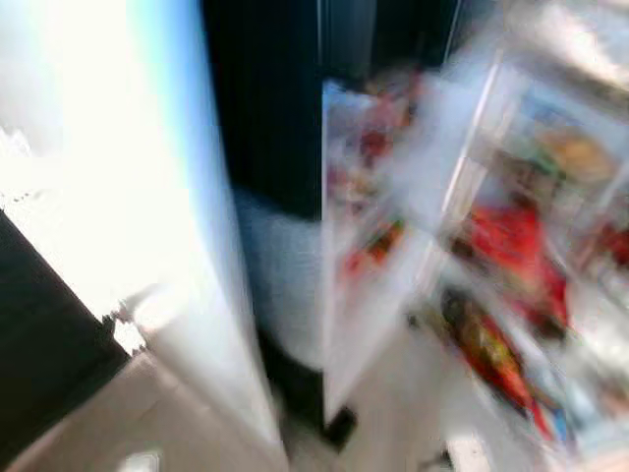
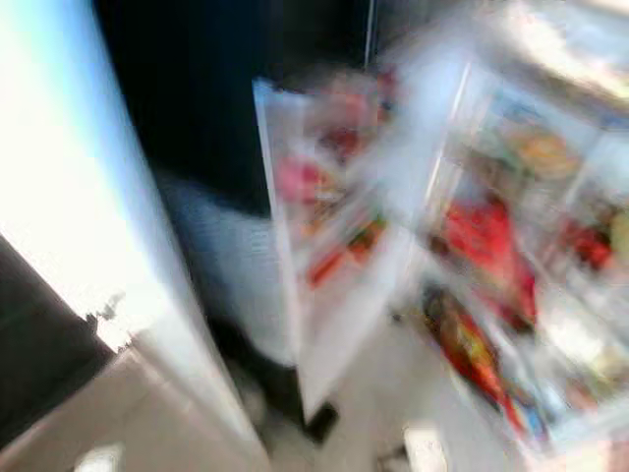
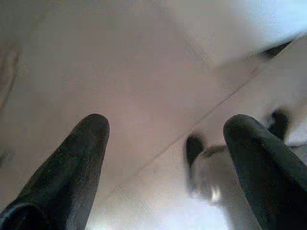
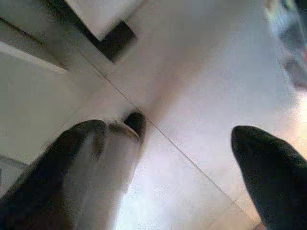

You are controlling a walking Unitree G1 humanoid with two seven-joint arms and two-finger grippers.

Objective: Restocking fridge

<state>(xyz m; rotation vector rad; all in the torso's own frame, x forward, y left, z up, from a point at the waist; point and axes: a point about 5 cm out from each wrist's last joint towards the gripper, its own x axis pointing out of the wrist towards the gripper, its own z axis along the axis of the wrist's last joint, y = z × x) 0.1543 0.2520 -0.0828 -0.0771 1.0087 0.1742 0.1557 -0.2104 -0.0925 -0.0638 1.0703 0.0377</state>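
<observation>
**Fridge open, both grippers empty**

The fridge (image 1: 511, 246) is being seen blurred ahead, its door (image 2: 324, 256) swung open, shelves packed. In the wrist views the left gripper (image 3: 168, 143) and right gripper (image 4: 168, 148) are being held spread wide over floor (image 4: 201, 72), nothing between the fingers.

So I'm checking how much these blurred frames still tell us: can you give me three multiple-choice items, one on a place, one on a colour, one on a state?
1. Where are the packed fridge shelves?
A. on the robot's right
B. on its left
C. behind it

2. What colour is the big packet on the shelves?
A. green
B. red
C. black

3. How is the left gripper?
A. shut on a bottle
B. shut, holding nothing
C. jaws apart over the floor

Answers: 1 A, the shelves sit right of the open fridge door. 2 B, it shows red despite the blur. 3 C, pale tiles show between its fingers.
</observation>
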